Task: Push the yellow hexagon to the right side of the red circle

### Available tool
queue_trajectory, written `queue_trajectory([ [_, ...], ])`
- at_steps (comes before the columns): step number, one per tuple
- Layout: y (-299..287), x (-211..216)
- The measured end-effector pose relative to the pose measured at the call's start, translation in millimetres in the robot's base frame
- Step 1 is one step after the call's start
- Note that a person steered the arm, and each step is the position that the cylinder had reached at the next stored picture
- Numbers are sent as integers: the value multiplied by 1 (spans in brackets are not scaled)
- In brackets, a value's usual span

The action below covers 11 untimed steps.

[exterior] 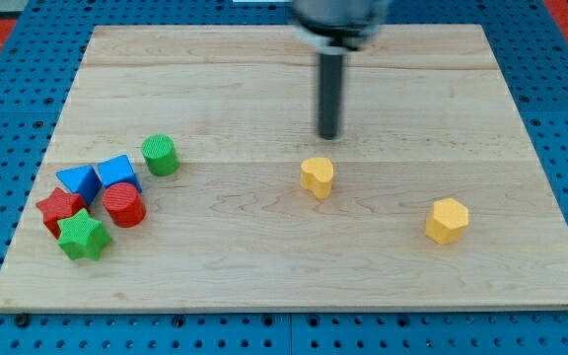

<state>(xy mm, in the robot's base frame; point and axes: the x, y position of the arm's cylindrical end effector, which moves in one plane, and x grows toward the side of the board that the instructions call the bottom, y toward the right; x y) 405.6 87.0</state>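
Observation:
The yellow hexagon (448,220) lies on the wooden board toward the view's right, lower half. The red circle (124,205) sits in a cluster at the view's left. My tip (329,136) is near the board's middle, just above a yellow heart-shaped block (317,177) and apart from it. The tip is well to the upper left of the yellow hexagon and far to the right of the red circle.
Around the red circle are a green circle (160,155), two blue blocks (78,181) (118,171), a red star (59,209) and a green star (84,236). The board's edge (284,308) borders a blue pegboard surface.

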Motion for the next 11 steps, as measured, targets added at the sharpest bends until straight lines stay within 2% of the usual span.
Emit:
queue_trajectory([
  [1,7,67],
  [2,-86,73],
  [3,-215,73],
  [4,-170,72],
  [5,-50,52],
  [6,84,68],
  [7,168,104],
  [8,81,144],
  [9,-73,140],
  [10,-44,140],
  [11,10,136],
])
